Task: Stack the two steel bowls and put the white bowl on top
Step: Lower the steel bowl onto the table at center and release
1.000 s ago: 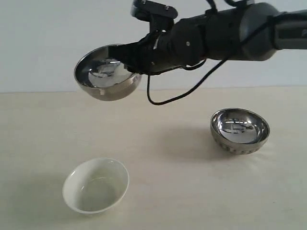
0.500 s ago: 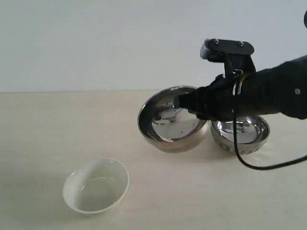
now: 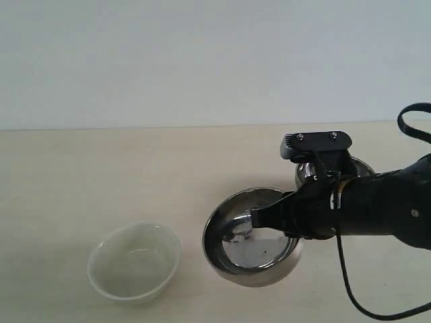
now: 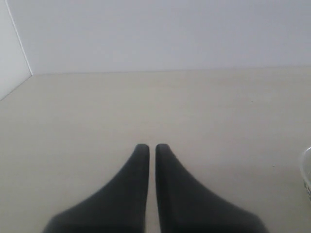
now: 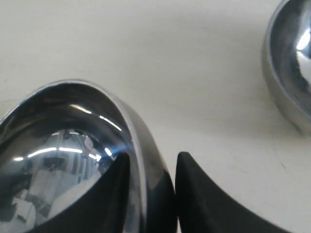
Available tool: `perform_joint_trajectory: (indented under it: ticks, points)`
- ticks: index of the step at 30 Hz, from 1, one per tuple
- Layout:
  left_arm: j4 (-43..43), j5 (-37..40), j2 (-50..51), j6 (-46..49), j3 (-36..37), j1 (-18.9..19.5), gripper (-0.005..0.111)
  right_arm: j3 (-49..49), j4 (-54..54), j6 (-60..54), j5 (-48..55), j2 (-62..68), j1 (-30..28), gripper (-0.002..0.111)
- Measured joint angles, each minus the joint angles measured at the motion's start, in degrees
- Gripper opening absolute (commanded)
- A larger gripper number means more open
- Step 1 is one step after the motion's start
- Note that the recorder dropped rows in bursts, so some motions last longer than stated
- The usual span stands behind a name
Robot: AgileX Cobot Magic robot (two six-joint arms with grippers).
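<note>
The second steel bowl (image 3: 304, 176), near the table's right edge, was almost wholly hidden behind the right arm (image 3: 377, 208); only slivers of its rim showed. That arm ran off the exterior view's right side. The right gripper (image 3: 253, 219) covered part of the held steel bowl's (image 3: 236, 259) rim. Both bowls were cropped in the right wrist view. In the left wrist view a pale curved sliver (image 4: 307, 170) was too cropped to identify, and the left gripper's (image 4: 151, 148) finger bases were blurred.

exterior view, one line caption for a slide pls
Right gripper holds one steel bowl by its rim beside the second steel bowl; white bowl sits apart, left.
</note>
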Motion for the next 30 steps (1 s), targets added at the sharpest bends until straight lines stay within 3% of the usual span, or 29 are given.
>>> perform_joint_trajectory:
  ticks: [30]
  points:
    - [0.00, 0.00, 0.00, 0.00, 0.00, 0.00, 0.004, 0.00, 0.00, -0.61, -5.50, 4.65, 1.68, 0.000]
